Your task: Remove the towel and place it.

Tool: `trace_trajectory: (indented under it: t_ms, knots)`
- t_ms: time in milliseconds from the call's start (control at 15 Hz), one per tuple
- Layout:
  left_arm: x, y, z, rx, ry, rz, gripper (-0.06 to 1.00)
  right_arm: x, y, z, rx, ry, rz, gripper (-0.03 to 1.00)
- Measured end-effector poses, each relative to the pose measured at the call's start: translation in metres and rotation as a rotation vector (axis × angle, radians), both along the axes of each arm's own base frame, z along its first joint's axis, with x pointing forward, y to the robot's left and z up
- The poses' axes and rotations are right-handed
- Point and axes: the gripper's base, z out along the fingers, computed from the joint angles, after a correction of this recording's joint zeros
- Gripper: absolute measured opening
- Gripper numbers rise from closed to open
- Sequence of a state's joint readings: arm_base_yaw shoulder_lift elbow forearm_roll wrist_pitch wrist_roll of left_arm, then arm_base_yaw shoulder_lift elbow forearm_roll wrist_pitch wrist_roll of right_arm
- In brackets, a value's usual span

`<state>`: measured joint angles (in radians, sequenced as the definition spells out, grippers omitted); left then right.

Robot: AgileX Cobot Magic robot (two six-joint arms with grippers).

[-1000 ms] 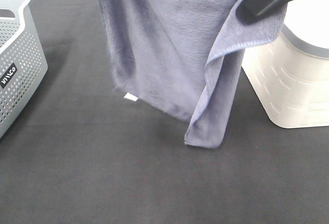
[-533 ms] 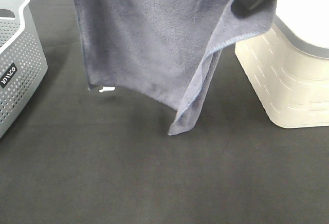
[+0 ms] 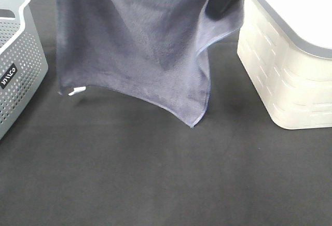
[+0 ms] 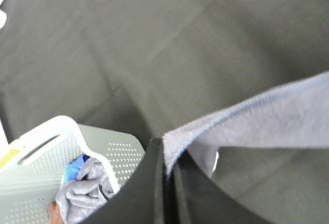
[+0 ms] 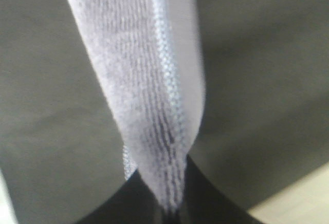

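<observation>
On the far left stands a grey perforated basket (image 3: 18,60), and the left wrist view shows crumpled clothes (image 4: 82,185) in it. Beside it, over the middle of the black surface (image 3: 155,179), the towel (image 3: 135,44) hangs in the air like a curtain. The left fingers (image 4: 151,188) are clamped on one upper corner and the right fingers (image 5: 208,201) are pinched tight on the other. From both grips the cloth falls straight down, with its top edge stretched left to right between the arms. A small white tag (image 3: 77,90) marks the lower left corner. The lower right corner dips lowest, and I cannot tell whether it touches the surface. To the right sits a white lidded bin (image 3: 290,75), close to the right arm. If the towel is meant for the basket, the left arm is nearer and would lead.
</observation>
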<state>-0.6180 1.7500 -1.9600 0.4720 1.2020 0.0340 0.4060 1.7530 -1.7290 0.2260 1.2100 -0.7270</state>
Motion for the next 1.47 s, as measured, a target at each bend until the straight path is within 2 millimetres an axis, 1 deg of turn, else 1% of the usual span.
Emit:
trace_trajectory:
  t_ms: [133, 200, 333, 533, 667, 867, 933, 1000, 1067, 1133, 1200, 1333, 1400, 1467]
  knots:
    - [0.013, 0.012, 0.0, -0.033, -0.031, 0.042, 0.0, 0.012, -0.004, 0.003, -0.041, -0.127, -0.047, 0.0]
    - [0.028, 0.018, -0.001, -0.083, -0.094, 0.057, 0.0, 0.029, -0.003, 0.009, -0.024, -0.321, -0.09, 0.0]
    - [0.039, 0.017, 0.0, -0.131, -0.174, 0.043, 0.0, 0.041, -0.001, 0.019, 0.02, -0.484, -0.109, 0.0]
    - [0.057, 0.007, 0.002, -0.165, -0.332, -0.011, 0.0, 0.057, 0.004, 0.03, 0.085, -0.697, -0.122, 0.0]
    - [0.074, 0.004, -0.003, -0.152, -0.445, -0.027, 0.0, 0.075, 0.01, 0.022, 0.1, -0.813, -0.115, 0.0]
    - [0.114, 0.014, -0.028, -0.188, -0.544, -0.023, 0.0, 0.102, 0.021, 0.001, 0.135, -0.934, -0.105, 0.0]
    - [0.125, 0.017, -0.041, -0.194, -0.541, -0.019, 0.0, 0.113, 0.022, -0.008, 0.138, -0.947, -0.112, 0.0]
    - [0.134, 0.018, -0.054, -0.19, -0.522, -0.016, 0.0, 0.124, 0.018, -0.017, 0.14, -0.937, -0.137, 0.0]
    - [0.141, 0.018, -0.07, -0.174, -0.49, -0.005, 0.0, 0.132, 0.011, -0.031, 0.136, -0.898, -0.169, 0.0]
    - [0.146, 0.018, -0.086, -0.154, -0.438, 0.023, 0.0, 0.138, 0.006, -0.05, 0.113, -0.814, -0.197, 0.0]
    - [0.146, 0.017, -0.091, -0.146, -0.415, 0.034, 0.0, 0.14, 0.004, -0.061, 0.09, -0.76, -0.201, 0.0]
    - [0.143, 0.014, -0.116, -0.098, -0.284, 0.057, 0.0, 0.138, 0.003, -0.097, -0.001, -0.553, -0.196, 0.0]
    - [0.141, 0.013, -0.123, -0.087, -0.231, 0.051, 0.0, 0.136, 0.003, -0.106, -0.024, -0.504, -0.19, 0.0]
    - [0.141, 0.013, -0.123, -0.088, -0.226, 0.043, 0.0, 0.137, 0.002, -0.105, -0.034, -0.513, -0.184, 0.0]
